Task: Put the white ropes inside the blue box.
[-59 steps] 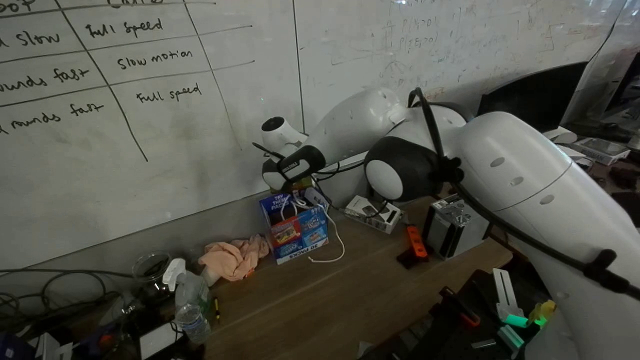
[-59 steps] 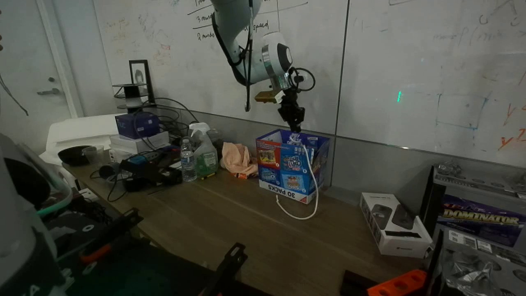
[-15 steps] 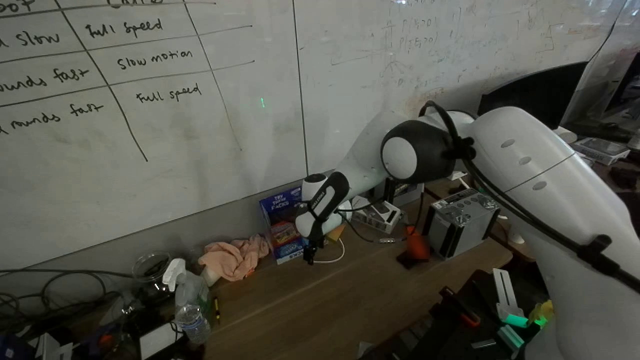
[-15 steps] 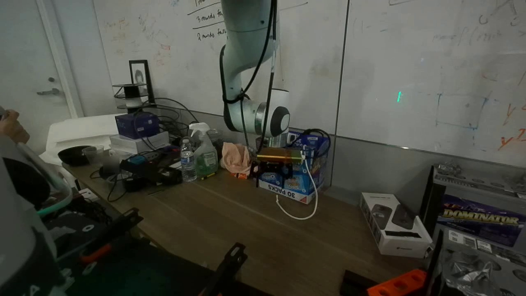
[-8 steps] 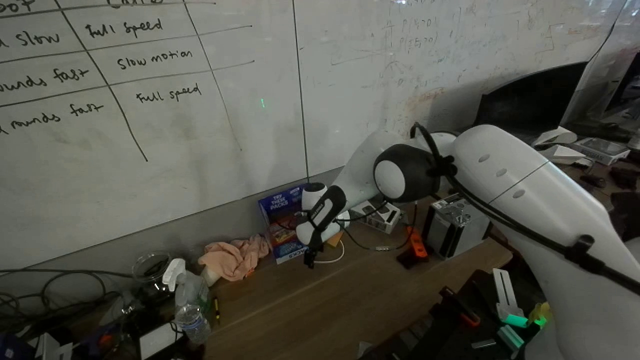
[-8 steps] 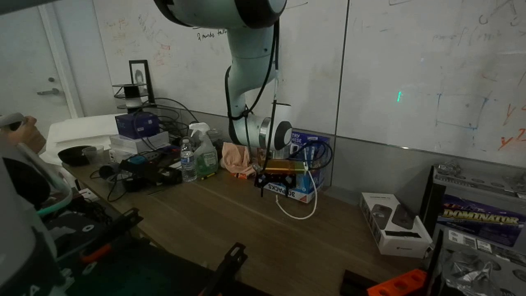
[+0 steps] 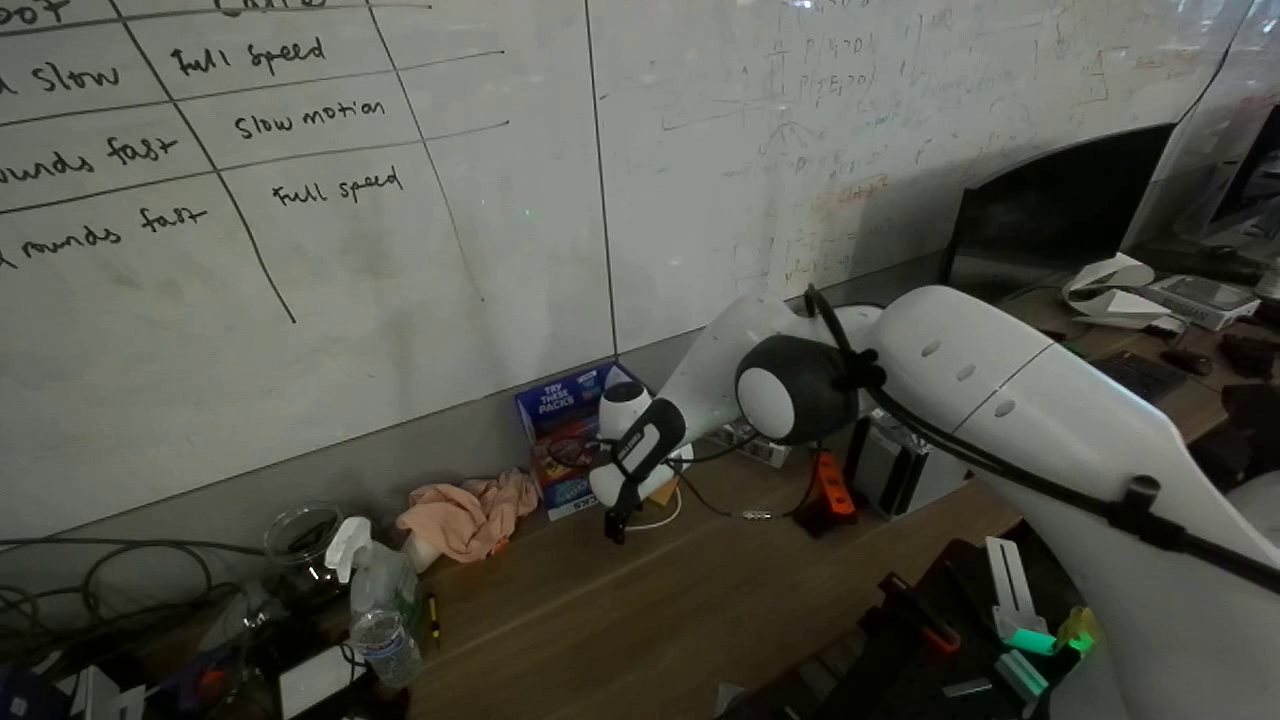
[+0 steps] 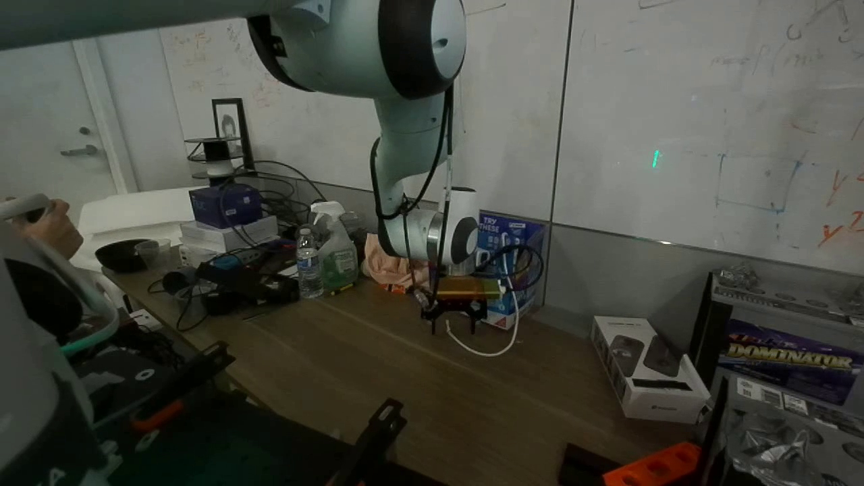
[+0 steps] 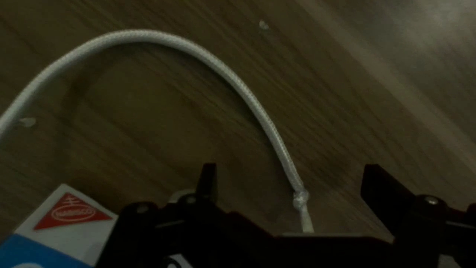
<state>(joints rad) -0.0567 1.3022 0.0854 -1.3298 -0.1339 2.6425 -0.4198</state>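
Observation:
A white rope (image 9: 240, 83) curves over the tabletop in the wrist view, and its knotted end lies between my spread fingers without touching either. From there the rope (image 8: 487, 355) runs up the side of the blue box (image 8: 491, 226) in an exterior view; more white shows near the box's top. Parts of the box (image 7: 560, 400) and its inside are hidden behind my arm. My gripper (image 8: 453, 328) points down, open, in front of the box and low above the table. In the wrist view the gripper (image 9: 290, 171) has a printed box corner (image 9: 41, 253) at lower left.
A peach cloth (image 7: 470, 515), a spray bottle (image 8: 337, 253) and a water bottle (image 8: 309, 263) stand along the wall beside the box. On its other side lie a white carton (image 8: 648, 371) and an orange part (image 8: 658, 466). The whiteboard (image 7: 400, 330) rises right behind.
My gripper has come down from above the box to just over the table by the rope's loose end. In the last half second the box and rope have shifted slightly towards the wall.

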